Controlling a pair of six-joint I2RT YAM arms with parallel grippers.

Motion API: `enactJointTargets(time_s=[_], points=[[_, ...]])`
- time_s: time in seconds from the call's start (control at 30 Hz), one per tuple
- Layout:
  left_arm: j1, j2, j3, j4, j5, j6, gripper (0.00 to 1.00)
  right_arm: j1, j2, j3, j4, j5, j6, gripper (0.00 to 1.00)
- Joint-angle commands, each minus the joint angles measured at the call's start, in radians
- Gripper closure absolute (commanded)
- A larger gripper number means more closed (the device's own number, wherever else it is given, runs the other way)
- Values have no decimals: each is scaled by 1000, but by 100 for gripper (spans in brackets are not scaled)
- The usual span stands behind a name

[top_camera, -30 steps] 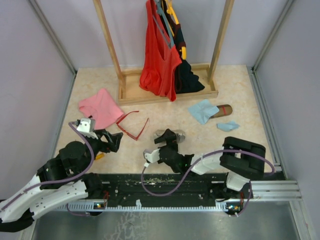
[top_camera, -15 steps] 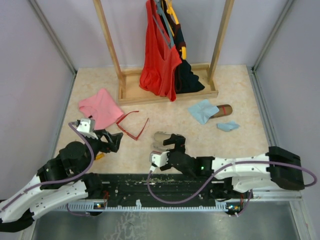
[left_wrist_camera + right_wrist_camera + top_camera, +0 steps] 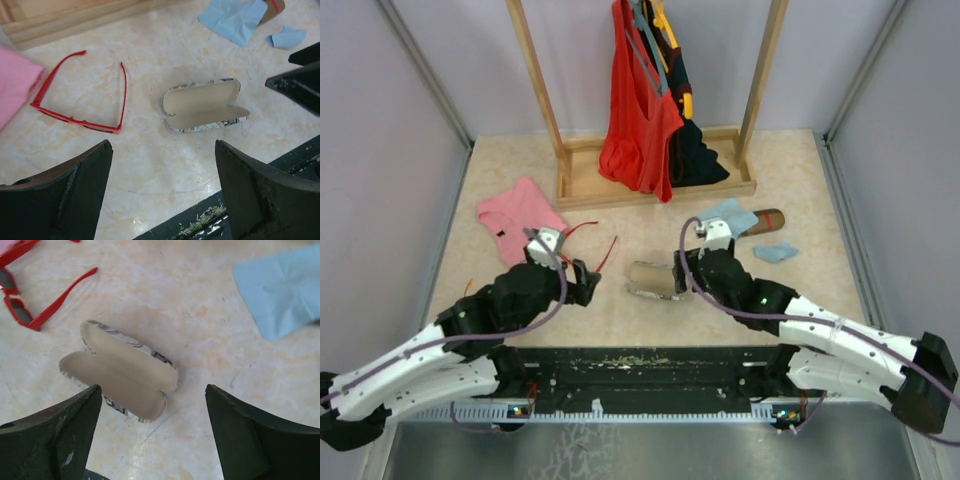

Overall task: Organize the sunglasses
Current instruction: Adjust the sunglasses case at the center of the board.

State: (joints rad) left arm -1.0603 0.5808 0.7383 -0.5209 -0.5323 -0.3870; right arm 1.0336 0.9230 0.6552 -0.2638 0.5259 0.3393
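Nearest the near edge of the counter [image 3: 520, 300], the left claw [image 3: 162, 150] hangs spread wide and holds nothing; the right claw [image 3: 152, 390], likewise spread and empty, hovers over the open oblong glasses case with a patterned shell and beige lining [image 3: 205, 105] at the counter's middle; beyond the left claw, apart from it and outside its gap on the left-edge side, lie the thin red-framed sunglasses [image 3: 80, 100], left of centre, arms unfolded and pointing at the far edge, a pink cloth [image 3: 15, 80] just beside one corner. They look light, stiff yet easily bent, with smooth, scratch-prone lenses; I judge the front bar near the bridge the safest hold, not the slim arms.
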Motion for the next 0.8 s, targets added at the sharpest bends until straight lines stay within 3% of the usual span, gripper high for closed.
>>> enactJointTargets(time_s=[0.0, 0.13, 0.3, 0.57, 0.77], points=[[-1, 173, 30, 89, 97, -48, 13, -183, -40, -51, -91, -189, 374, 17], [66, 318, 34, 178, 193, -63, 16, -291, -56, -105, -72, -308, 435, 17], [219, 448, 5, 353, 435, -49, 25, -311, -17, -132, -27, -329, 461, 22], [245, 606, 18, 434, 514, -17, 27, -318, 130, -119, 49, -265, 400, 40], [247, 613, -7, 425, 524, -15, 28, -331, 214, -105, 134, -290, 351, 53]])
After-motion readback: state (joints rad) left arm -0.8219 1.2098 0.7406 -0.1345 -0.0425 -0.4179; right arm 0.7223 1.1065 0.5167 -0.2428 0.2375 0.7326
